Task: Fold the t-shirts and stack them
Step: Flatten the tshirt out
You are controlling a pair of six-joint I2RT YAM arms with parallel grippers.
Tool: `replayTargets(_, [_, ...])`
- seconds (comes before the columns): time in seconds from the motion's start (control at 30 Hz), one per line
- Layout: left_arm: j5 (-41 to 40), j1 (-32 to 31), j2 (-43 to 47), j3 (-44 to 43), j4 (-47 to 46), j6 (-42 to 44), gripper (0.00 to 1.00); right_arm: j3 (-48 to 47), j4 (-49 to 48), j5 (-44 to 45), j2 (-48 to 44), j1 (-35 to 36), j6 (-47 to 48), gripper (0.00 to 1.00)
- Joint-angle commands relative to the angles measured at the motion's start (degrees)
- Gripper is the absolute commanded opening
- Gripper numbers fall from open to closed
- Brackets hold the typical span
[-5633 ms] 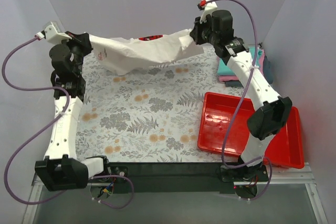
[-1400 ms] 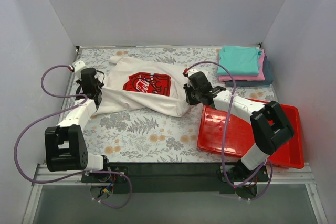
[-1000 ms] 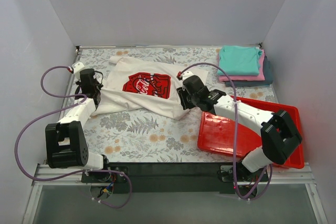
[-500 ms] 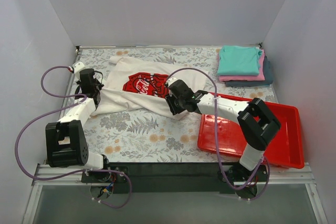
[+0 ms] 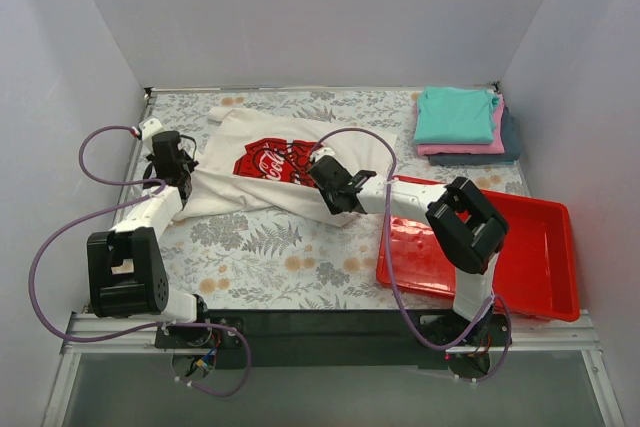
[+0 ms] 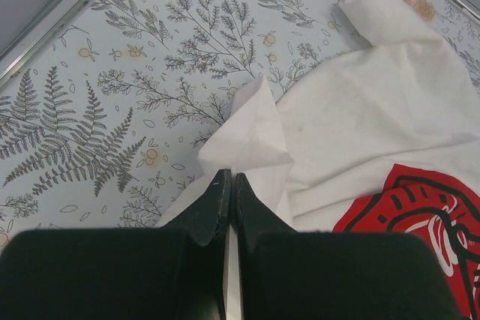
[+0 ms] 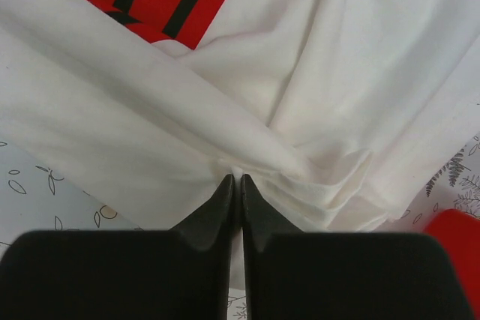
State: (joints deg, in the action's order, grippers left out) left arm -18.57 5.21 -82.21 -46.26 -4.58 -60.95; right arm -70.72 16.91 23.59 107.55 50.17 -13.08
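Now, on the far left, your left gripper (image 5: 186, 179) is raised above the left edge of the flowered table (image 5: 270, 247), and in the left wrist view its two black fingers (image 6: 210, 207) are pressed together with a thin edge of the white t-shirt (image 5: 300, 137) pinched between them. You can see a pointed flap of that cloth standing just beyond the tips, and one corner of the red logo (image 6: 409, 215) off to the side. The white t-shirt lies spread across the middle of the table toward the back, chest up, with the red logo (image 5: 272, 162) facing the overhead camera and the cloth rumpled along its near side. Moving right, your right gripper (image 5: 330, 202) rests on the near right part of the shirt, just beside the logo. In the right wrist view its jaws are closed tight on a small puckered fold of white cloth (image 7: 300, 162), with creases running out from the pinch. Farther right, the red tray (image 5: 520, 267) sits on the table's right side, its left rim under the right arm. At the back right corner you find the folded stack: the teal t-shirt (image 5: 455, 112) on top, the pink t-shirt (image 5: 470, 147) beneath it, and the dark t-shirt (image 5: 508, 137) at the bottom.
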Motion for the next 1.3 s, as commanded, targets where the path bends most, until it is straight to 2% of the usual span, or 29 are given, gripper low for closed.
replayTargets(0.0, [-0.5, 0.9, 0.2, 0.0, -0.3, 0.0, 0.0, -2.1, 1.6, 4.1, -0.2, 0.4, -0.4, 0.01])
replayTargets(0.13, [-2.6, 3.4, -0.3, -0.5, 0.7, -0.4, 0.0, -2.7, 1.9, 4.4, -3.8, 0.4, 0.4, 0.01])
replayTargets(0.23, [-1.6, 8.4, 0.2, -0.1, 1.9, -2.2, 0.0, -2.3, 2.3, 4.1, -9.0, 0.6, 0.8, 0.01])
replayTargets(0.3, [0.0, 11.8, 1.7, 1.2, 1.4, -3.4, 0.0, -0.6, 3.0, 3.5, -13.3, 1.0, 0.6, 0.01])
replayTargets(0.43, [0.8, 14.1, 3.1, 2.9, 0.1, -4.2, 0.0, 4.5, 6.6, 0.4, -17.6, 1.9, -1.4, 0.01])
replayTargets(0.53, [1.1, 14.9, 2.2, 2.5, 0.4, -4.5, 0.0, 10.2, 10.0, -3.2, -20.1, 3.3, -4.5, 0.01])
replayTargets(0.67, [2.8, 15.2, 0.9, 2.1, 0.6, -4.8, 0.0, 17.4, 12.5, -14.4, -23.7, 7.0, -6.3, 0.02])
replayTargets(0.73, [3.1, 15.2, 0.8, 2.0, 0.6, -4.9, 0.0, 19.4, 13.0, -17.8, -26.4, 8.7, -6.3, 0.08])
replayTargets(0.77, [3.1, 15.3, 1.0, 2.1, 0.6, -5.0, 0.0, 20.1, 13.7, -19.1, -27.6, 8.9, -6.3, 0.16])
replayTargets(0.83, [3.5, 15.2, 1.3, 2.3, 0.3, -5.1, 0.0, 20.0, 13.7, -17.7, -31.2, 8.9, -6.3, 0.24])
replayTargets(0.87, [4.2, 15.2, 1.4, 2.4, 0.2, -5.2, 0.0, 19.1, 13.3, -14.3, -33.0, 8.9, -6.3, 0.32])
replayTargets(0.97, [5.0, 15.3, 1.6, 2.8, 0.0, -5.2, 0.0, 17.1, 11.1, -9.8, -32.4, 8.3, -5.5, 0.4])
replayTargets(1.27, [7.1, 15.2, 1.5, 2.9, -0.4, -5.4, 0.0, 13.3, -1.9, -12.3, -19.8, 5.4, -2.4, 0.39])
